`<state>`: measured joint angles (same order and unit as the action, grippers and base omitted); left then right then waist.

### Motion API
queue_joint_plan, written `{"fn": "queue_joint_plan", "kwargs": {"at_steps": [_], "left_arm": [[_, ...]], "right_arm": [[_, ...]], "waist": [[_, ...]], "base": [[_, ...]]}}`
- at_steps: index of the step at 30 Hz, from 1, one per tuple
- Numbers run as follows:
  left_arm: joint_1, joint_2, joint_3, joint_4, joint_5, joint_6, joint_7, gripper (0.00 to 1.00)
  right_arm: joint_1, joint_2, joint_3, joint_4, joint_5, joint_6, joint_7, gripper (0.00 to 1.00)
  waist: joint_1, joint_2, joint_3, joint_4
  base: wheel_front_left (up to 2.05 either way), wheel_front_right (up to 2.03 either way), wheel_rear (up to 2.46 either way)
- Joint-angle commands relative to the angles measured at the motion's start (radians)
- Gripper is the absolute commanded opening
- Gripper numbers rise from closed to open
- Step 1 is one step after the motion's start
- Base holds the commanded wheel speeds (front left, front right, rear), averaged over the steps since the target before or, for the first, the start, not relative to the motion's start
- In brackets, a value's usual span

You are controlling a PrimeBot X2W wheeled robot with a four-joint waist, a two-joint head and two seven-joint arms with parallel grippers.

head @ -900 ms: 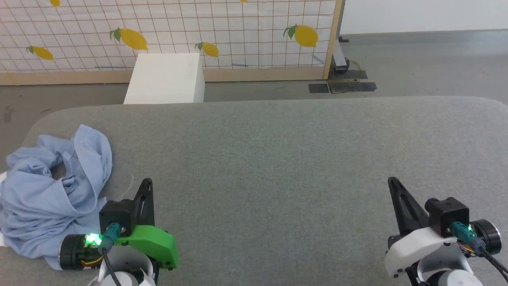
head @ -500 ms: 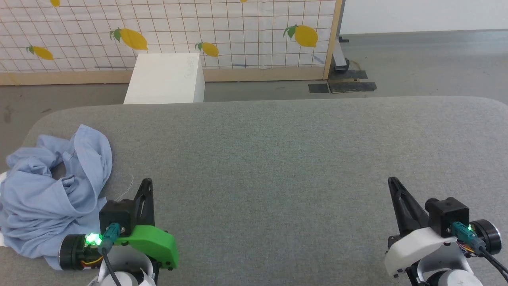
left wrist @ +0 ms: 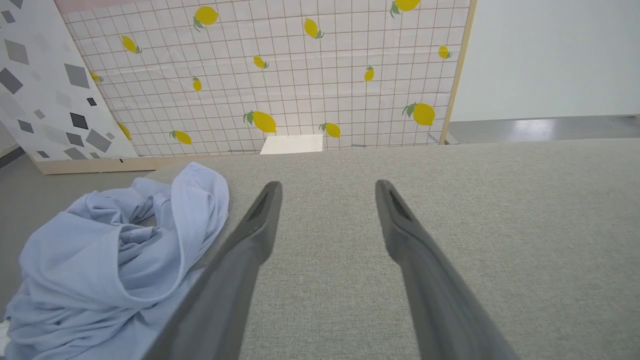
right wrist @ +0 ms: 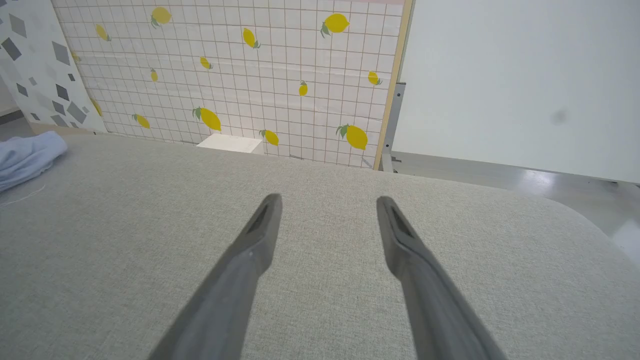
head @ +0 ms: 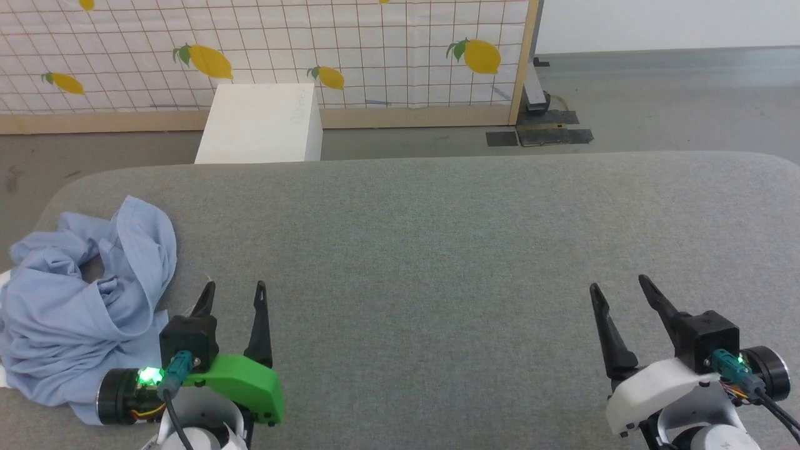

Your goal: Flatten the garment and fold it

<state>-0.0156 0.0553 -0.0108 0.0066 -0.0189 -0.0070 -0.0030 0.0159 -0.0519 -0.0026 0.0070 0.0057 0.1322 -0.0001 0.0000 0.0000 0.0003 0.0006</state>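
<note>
garment (head: 75, 294): light blue, crumpled in a loose heap on the grey tabletop (head: 437, 237), right against the left edge and closer to the far-left corner than to the near-left one. creased and bunched all over, with 1 broad flap turned up on the side toward the far edge. not flattened, not folded.

left gripper (head: 235, 285): open, its 2 dark fingers spread apart and empty. set by the near edge, just right of the garment, fingers pointing toward the far edge. in the left wrist view, 1 finger crossing the garment's rim in the picture; touching or apart, cannot tell. green cover and a lit green light on the wrist behind it.

thin pale thread (head: 201, 292): on the tabletop, between the garment and the left gripper's fingertips.

right gripper (head: 619, 282): open as well, 2 fingers spread and empty. by the near edge toward the near-right corner, well apart from the garment, fingers pointing toward the far edge over grey tabletop.

beyond the far edge: white box (head: 259, 125) on the grey floor (head: 656, 100), and behind it a gridded panel (head: 375, 50) printed with yellow lemons, framed in pale wood.
</note>
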Motion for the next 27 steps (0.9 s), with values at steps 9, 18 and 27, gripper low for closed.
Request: {"fn": "queue_joint_plan", "kwargs": {"at_steps": [9, 18, 27], "left_arm": [[-0.014, 0.0, -0.016, 0.026, -0.014, 0.021, -0.026, 1.0], [-0.021, 0.004, -0.024, 0.044, -0.026, 0.036, -0.045, 1.0], [-0.022, 0.009, -0.028, 0.058, -0.039, 0.054, -0.064, 1.0]], "right_arm": [[-0.006, 0.0, -0.007, 0.011, 0.005, 0.0, -0.021, 1.0], [-0.01, 0.0, -0.012, 0.019, 0.011, 0.0, -0.037, 1.0], [-0.015, 0.0, -0.013, 0.028, 0.02, 0.0, -0.052, 1.0]], "waist": [[0.0, 0.0, 0.0, 0.021], [0.0, 0.0, -0.001, 0.07], [0.0, 0.0, 0.0, 0.134]], "base": [[0.0, 0.0, 0.0], [0.0, 0.0, 0.0], [0.0, 0.0, 0.0]]}}
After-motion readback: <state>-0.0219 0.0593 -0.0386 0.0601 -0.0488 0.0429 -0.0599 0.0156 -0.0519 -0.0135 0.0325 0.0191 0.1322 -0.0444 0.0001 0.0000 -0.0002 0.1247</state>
